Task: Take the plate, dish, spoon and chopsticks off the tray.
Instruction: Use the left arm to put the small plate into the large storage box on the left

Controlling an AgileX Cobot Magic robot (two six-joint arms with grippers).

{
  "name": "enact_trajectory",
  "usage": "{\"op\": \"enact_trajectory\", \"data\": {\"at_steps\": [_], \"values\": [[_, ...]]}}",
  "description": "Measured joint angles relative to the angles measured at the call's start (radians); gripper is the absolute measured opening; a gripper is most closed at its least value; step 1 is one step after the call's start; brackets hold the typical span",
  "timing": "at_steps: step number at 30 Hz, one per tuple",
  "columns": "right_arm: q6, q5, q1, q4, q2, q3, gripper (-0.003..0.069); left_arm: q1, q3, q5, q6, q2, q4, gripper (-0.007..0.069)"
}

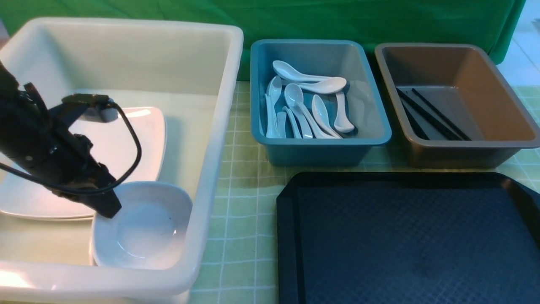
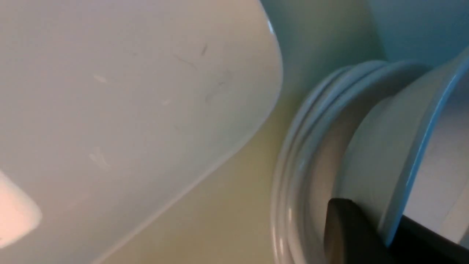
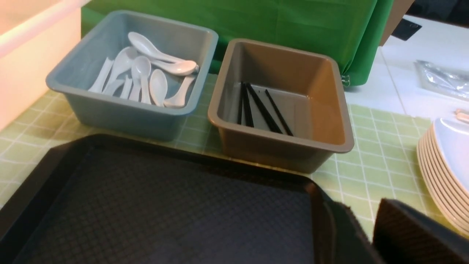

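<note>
Held the dish (image 1: 143, 228) by its near rim, left tool (image 1: 107, 207) pinched on it, low inside the white tub (image 1: 211, 126), just beside the plate (image 1: 126, 143). Kept the right tool (image 3: 361, 209) slightly spread and empty by the tray's (image 1: 287, 236) corner. Found the tray bare; spoon (image 1: 303, 105) among others in the teal bin (image 1: 320, 141), chopsticks (image 1: 430, 114) in the brown bin (image 1: 506, 114).

Risks, as judged: could chip the dish against the plate edge if let go tilted; could drag it up if withdrawn before full release. Noted the tub wall close by, hemming the withdrawal.
</note>
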Motion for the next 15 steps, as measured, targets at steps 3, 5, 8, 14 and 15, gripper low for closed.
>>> {"op": "enact_trajectory", "data": {"at_steps": [3,5,8,14,15], "values": [[0.000,-0.005,0.000,0.000,0.001,0.000,0.0146,0.000,0.000,-0.041,-0.039,0.000,0.020,0.0052],[0.000,-0.007,0.000,0.000,0.002,0.000,0.0146,0.000,0.000,-0.060,-0.050,0.001,0.024,0.0082],[-0.001,-0.007,0.000,0.000,0.003,0.000,0.0146,0.000,0.000,-0.091,-0.065,0.003,0.024,0.0190],[-0.033,-0.036,0.000,0.000,0.003,0.000,0.0146,0.000,-0.035,-0.102,-0.077,0.003,0.032,0.0373],[-0.040,-0.044,0.000,0.000,0.004,-0.001,0.0146,0.000,-0.058,-0.088,-0.092,0.003,0.040,0.0399]]}}
